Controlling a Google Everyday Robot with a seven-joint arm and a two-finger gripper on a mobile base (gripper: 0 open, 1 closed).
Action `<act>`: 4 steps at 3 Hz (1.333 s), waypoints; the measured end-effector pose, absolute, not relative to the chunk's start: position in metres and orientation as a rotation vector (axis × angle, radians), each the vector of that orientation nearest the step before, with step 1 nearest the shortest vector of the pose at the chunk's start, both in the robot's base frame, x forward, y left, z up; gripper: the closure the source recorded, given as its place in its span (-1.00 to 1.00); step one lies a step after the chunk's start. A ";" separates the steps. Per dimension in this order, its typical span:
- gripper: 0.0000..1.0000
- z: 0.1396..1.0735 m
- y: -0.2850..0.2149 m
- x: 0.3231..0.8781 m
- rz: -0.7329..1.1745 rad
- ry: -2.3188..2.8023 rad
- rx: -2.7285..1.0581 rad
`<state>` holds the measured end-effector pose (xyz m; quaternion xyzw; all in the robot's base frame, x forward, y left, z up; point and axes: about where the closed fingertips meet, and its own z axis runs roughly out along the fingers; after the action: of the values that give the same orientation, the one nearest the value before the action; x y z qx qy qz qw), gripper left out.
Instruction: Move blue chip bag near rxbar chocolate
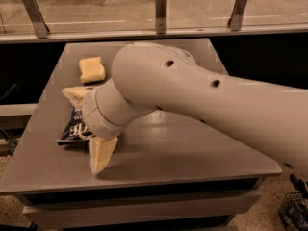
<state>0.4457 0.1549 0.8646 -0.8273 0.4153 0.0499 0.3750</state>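
The blue chip bag [73, 127] lies flat on the left part of the grey table [192, 148], dark navy with white lettering; only its left end shows, the rest is under my arm. My gripper [87, 125] hangs right over the bag, open. One pale finger [73, 94] is at the bag's far side and the other finger [101, 154] is at its near side, by the table's front. The rxbar chocolate is hidden behind my arm.
A pale yellow sponge [91, 69] sits at the back left of the table. My big beige arm [202, 100] crosses the table from the right. A ledge with metal posts [160, 6] runs behind the table.
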 end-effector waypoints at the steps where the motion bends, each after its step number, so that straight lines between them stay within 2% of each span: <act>1: -0.62 0.869 0.160 0.460 0.103 1.025 -2.130; 4: 0.77 0.884 0.147 0.464 0.043 0.930 -2.169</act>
<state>0.4636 0.1475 0.8844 -0.8498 0.3641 0.0168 0.3807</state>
